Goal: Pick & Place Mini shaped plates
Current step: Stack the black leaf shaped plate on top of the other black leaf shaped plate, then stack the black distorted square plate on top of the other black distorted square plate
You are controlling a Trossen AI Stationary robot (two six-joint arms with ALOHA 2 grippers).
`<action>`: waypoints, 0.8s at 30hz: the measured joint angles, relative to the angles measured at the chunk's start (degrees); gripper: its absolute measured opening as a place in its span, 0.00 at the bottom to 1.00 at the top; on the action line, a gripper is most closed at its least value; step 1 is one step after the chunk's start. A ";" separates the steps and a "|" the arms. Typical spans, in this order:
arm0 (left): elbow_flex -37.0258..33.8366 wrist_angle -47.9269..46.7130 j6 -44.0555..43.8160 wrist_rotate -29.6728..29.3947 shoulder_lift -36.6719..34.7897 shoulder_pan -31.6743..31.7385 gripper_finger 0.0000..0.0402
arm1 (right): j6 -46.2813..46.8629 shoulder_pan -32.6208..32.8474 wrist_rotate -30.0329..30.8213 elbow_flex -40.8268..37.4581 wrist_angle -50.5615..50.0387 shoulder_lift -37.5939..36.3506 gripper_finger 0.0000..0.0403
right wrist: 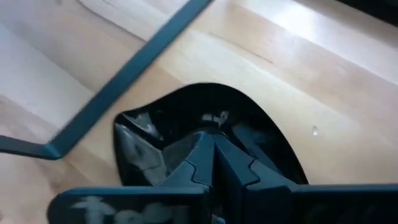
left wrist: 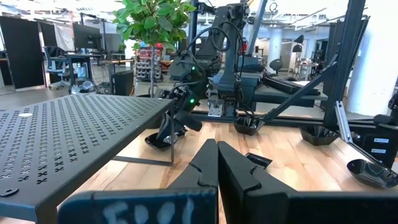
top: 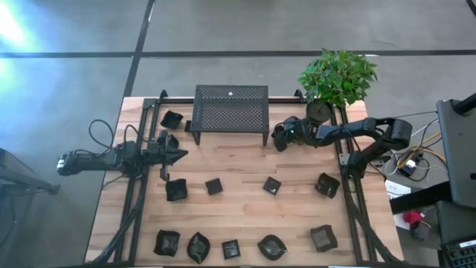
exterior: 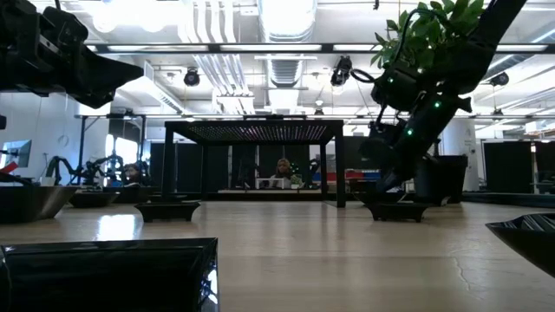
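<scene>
Several tiny glossy black mini plates lie on the wooden table in the high view, among them one (top: 176,190), another (top: 272,185) and a row along the near edge (top: 230,249). My right gripper (top: 280,138) is shut and points down by the black mesh stand's (top: 230,108) right leg, its tips (right wrist: 213,138) over the hollow of one mini plate (right wrist: 261,124), which rests flat on the wood (exterior: 395,210). My left gripper (top: 182,155) (left wrist: 216,148) is shut, raised off the table at the left and aimed toward the right arm. My right gripper comes slanting down from the table's right side, and its shut fingertips (right wrist: 205,146) stand in the hollow of the mini plate (right wrist: 155,134), near its middle. The fingers hide the spot, so I cannot tell whether they touch it. The plate lies on the table.
The mesh stand sits at the far middle, its thin foot bar (right wrist: 118,87) right beside the plate. A potted plant (top: 336,78) stands at the far right corner. Black rails (top: 141,186) run along both sides. Bare wood (top: 238,160) lies in the centre.
</scene>
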 joint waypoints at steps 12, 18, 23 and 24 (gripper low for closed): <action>0.00 0.05 -0.01 0.00 0.00 0.00 0.00 | 0.85 10.49 0.90 -0.57 -4.19 -13.26 0.02; 0.10 1.97 1.21 -0.40 -0.02 0.02 0.00 | -0.47 18.70 2.19 -0.63 -4.34 -18.96 0.02; 1.30 0.75 -0.57 -0.46 0.00 0.02 0.00 | -3.21 25.78 2.21 -0.66 -4.30 -23.53 0.02; 1.63 0.70 -0.58 -0.48 0.02 0.02 0.00 | -3.73 27.08 2.21 -0.66 -4.30 -24.43 0.02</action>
